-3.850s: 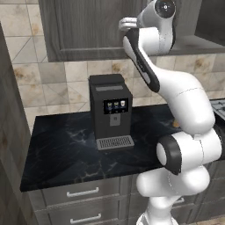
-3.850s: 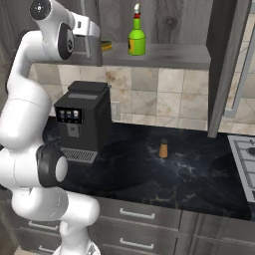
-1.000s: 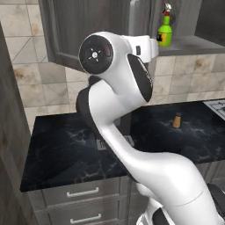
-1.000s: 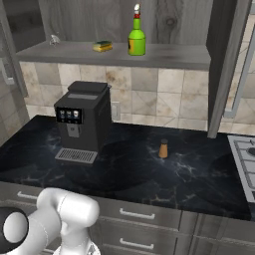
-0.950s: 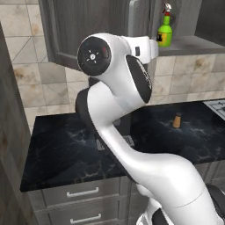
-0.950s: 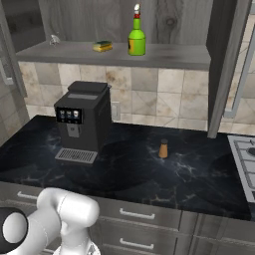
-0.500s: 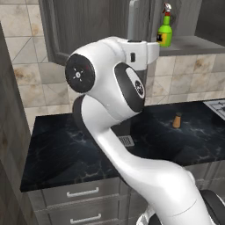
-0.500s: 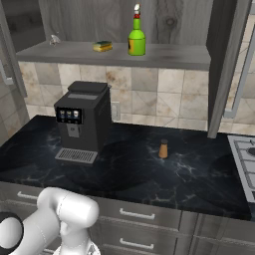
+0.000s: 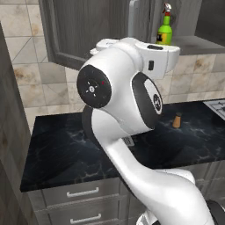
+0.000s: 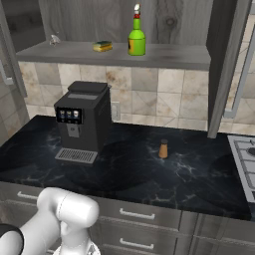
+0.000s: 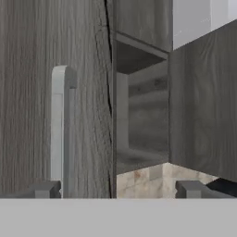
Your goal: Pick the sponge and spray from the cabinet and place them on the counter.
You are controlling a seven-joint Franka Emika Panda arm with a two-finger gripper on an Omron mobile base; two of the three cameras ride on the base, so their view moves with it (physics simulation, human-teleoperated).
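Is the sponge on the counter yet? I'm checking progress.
No, the sponge lies on the cabinet shelf beside the spray.

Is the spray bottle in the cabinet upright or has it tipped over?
Upright. The spray stands on its base on the cabinet floor, nozzle at the top, beside the sponge lying flat to its left.

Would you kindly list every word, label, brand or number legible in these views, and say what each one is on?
No text can be read.
spray: it has a yellow label, and any print there is too small to make out.
coffee machine: its front panel shows small coloured icons, too blurred to read.
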